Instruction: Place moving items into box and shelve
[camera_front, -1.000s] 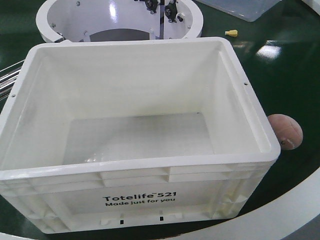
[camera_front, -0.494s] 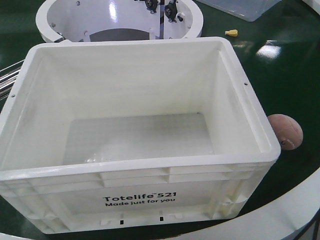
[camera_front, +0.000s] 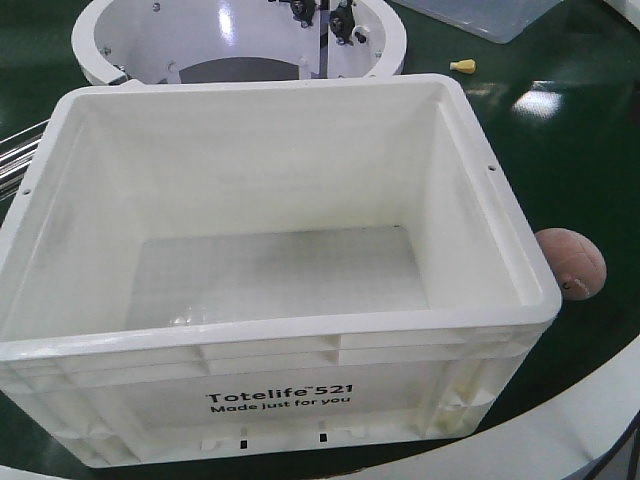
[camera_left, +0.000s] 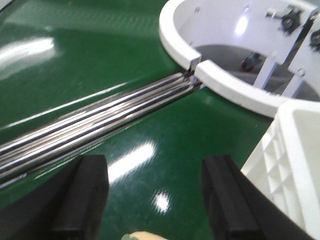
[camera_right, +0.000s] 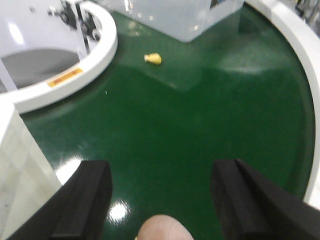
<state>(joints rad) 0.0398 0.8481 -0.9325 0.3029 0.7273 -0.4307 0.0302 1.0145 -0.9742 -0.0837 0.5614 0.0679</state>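
Observation:
The white box stands on the green surface with its inside bare. A pinkish-brown ball lies on the green surface against the box's right side. In the right wrist view the ball's top shows at the bottom edge, between the spread fingers of my right gripper, which is open and holds nothing. My left gripper is open too, over the green surface left of the box corner. A pale cream lump peeks in at the bottom edge between its fingers.
A white ring structure sits behind the box, with shiny metal rails running out from it. A small yellow piece lies on the green surface near a translucent bin. A white curved rim bounds the surface.

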